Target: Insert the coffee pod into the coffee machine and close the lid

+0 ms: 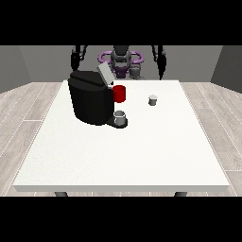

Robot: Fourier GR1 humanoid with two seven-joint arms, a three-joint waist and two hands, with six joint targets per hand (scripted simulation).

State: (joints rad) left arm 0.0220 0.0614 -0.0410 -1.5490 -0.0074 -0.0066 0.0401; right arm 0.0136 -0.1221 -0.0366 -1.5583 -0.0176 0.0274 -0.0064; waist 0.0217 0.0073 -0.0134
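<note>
Coffee machine (90, 100), black and boxy, stands on the left half of the white table (123, 156), with its grey lid (104, 74) tilted up and open at the top. A red part (120, 93) sticks out on its right side, and below that a small grey cup (120, 116) sits on the machine's dark base. The coffee pod (152, 99), a small pale cup shape, rests upright on the table to the right of the machine, well apart from it and from both hands. The hand at the view's left (75, 58) hangs behind the table's far edge, above the machine; the hand at the view's right (162, 59) hangs likewise, beyond the pod. Both appear to touch nothing, though they are too small and dark to tell whether their fingers are spread or curled.
</note>
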